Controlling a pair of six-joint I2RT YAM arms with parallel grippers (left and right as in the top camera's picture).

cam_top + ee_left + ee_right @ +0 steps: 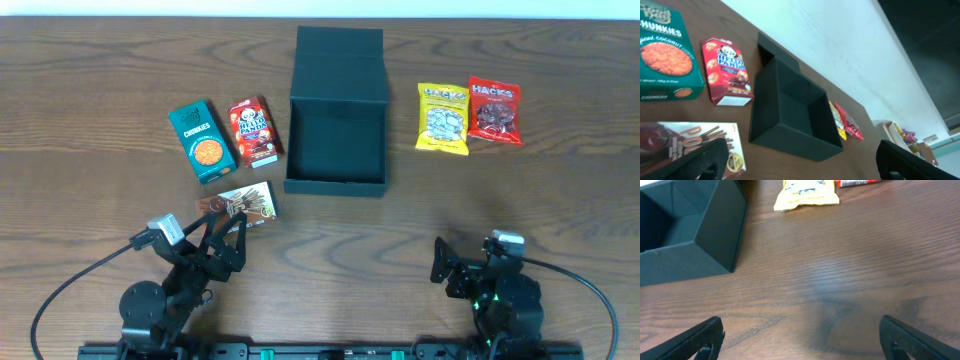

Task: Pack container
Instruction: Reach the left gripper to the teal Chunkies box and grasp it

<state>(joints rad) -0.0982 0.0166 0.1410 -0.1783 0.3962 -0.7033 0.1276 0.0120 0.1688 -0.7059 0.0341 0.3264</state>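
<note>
The left gripper [228, 240] and the right gripper [445, 262] both stand wide open and empty near the front edge of the table. The Pocky box [240, 205] lies just ahead of the left fingers, its long axis running left to right across the table, so I judge the left arm nearer for a first pick. The container [335, 186] sits at mid-table, open and empty with its lid flap folded back, ahead and right of the left gripper, ahead and left of the right one

place: robot lab | cues: left arm [165, 290]; right arm [500, 295]; shared base rail [330, 352]; wood table [90, 90]; white wall [840, 40]
</note>
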